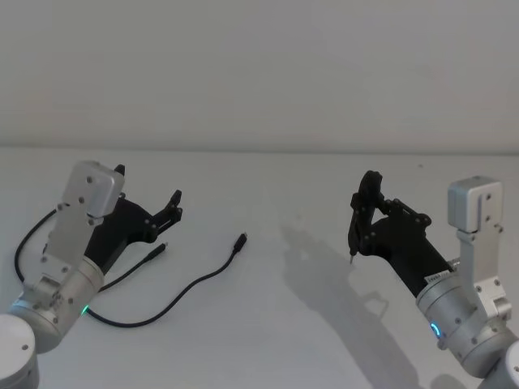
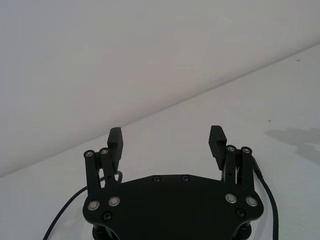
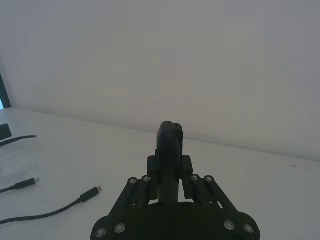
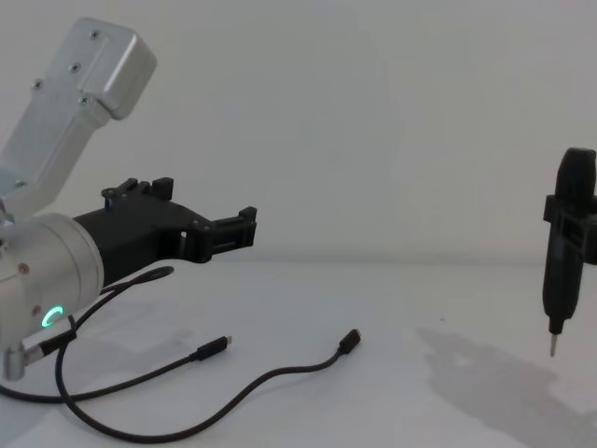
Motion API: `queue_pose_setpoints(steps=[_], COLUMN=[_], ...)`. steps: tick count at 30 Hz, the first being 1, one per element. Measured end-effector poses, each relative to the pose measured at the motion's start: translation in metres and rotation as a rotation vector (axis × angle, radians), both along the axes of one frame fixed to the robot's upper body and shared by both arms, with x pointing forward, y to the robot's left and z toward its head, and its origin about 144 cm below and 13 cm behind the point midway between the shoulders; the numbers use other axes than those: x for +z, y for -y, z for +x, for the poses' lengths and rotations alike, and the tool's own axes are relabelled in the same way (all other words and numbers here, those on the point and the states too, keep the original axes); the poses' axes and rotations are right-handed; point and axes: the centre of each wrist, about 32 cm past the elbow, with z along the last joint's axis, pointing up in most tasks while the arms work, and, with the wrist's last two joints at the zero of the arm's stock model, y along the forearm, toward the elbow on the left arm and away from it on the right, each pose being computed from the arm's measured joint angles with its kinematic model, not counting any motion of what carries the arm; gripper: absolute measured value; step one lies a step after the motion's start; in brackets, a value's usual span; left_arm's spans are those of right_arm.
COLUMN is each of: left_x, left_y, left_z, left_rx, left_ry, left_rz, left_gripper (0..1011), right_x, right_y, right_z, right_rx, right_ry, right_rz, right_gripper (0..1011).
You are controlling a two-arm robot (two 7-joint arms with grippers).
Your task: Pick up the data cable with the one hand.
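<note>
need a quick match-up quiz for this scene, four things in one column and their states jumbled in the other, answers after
Things:
1. data cable
2. left gripper
3. right gripper
4. pointed tool

States:
A. jaws clamped on something
B. lies loose on the white table
C. upright, metal tip down, above the table
D. jaws apart, holding nothing

Pairs: 1-B, 2-D, 3-A, 4-C
</note>
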Motion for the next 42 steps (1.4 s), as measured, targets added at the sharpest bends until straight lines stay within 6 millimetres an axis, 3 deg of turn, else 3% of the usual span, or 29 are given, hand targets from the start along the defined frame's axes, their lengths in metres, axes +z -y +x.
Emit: queue_pose_setpoints(steps=[42], left_x=[0.0], left_y=[-0.0001], left_z=[0.0004], left_rx=[-0.005], left_ry=[-0.002], left_rz=[-0.001], left_gripper=[1001], right_x=[0.0], right_y=[0.0], right_z=[0.0], right_rx=[0.0], right_ry=[0.0], right_rz=[0.0], right_gripper=[274])
